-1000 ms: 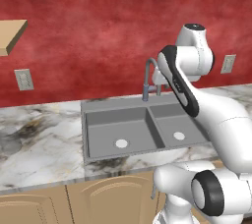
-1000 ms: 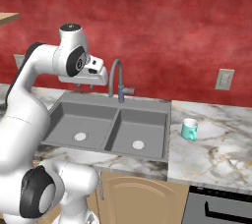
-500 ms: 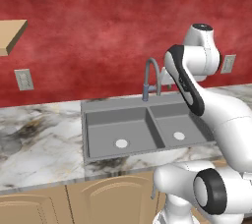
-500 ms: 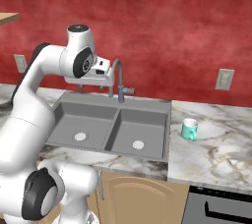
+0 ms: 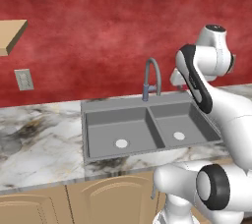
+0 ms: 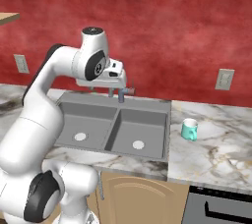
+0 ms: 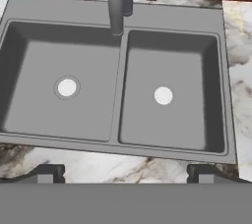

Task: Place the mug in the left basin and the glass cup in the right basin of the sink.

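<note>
The two-finger claw [image 7: 126,173] stands spread wide and carries nothing; its two dark fingertips [image 7: 47,174] rise far apart at the bottom of the hand view, with bare marble desk [image 7: 123,165] between them. The claw hangs high above the dark grey matte double-basin sink [image 7: 172,17] and looks down into it. Below and ahead of the claw, to its left, lies the wider dark grey left basin [image 7: 34,70] with a round white drain; to its right lies the narrower right basin [image 7: 192,70] with its own white drain. The tall arched grey tap [image 7: 116,2] stands beyond both, at the far end of the centre divider. Both basins hold nothing, so neither placement is done. The small teal-green mug [image 6: 189,129] with a pale inside stands upright on the marble desk [image 6: 216,144], well off to the claw's right, past the sink's right rim [image 6: 170,129] and near it. The glass cup cannot be located in these views. Judged from this layout, the task stands at its start: the mug must be fetched and set into the left basin, then the glass cup found and set into the right basin.
</note>
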You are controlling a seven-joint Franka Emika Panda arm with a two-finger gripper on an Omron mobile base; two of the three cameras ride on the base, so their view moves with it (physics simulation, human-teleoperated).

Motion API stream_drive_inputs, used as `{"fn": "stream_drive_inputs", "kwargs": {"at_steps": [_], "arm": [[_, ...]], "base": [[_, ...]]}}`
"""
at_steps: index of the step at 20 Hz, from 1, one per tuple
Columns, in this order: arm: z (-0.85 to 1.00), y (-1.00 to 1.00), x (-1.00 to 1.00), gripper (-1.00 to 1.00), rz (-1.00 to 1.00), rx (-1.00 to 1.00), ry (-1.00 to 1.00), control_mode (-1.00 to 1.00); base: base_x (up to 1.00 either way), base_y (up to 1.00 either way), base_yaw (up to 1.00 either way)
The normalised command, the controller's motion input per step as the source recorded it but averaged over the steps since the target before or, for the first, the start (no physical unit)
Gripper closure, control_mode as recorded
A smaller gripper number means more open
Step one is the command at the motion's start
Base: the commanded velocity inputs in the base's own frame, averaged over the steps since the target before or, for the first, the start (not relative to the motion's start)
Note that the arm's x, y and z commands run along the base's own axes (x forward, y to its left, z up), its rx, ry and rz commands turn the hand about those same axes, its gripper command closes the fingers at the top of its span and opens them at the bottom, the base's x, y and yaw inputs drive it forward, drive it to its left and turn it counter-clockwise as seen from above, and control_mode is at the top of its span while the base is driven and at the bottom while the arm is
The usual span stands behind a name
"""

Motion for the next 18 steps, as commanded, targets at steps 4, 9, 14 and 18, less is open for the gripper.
{"fn": "stream_drive_inputs", "kwargs": {"at_steps": [4,9,14,18], "arm": [[-0.06,-0.45,0.00,-1.00,0.04,-0.03,0.00,-1.00],[-0.15,-0.46,0.00,-1.00,0.04,-0.04,0.00,-1.00],[-0.23,-0.42,0.00,-1.00,0.01,-0.08,0.00,-1.00],[-0.23,-0.43,0.00,-1.00,0.00,-0.12,0.00,-1.00]], "base": [[0.00,0.00,0.00],[0.00,0.00,0.00],[0.00,0.00,0.00],[0.00,0.00,0.00]]}}
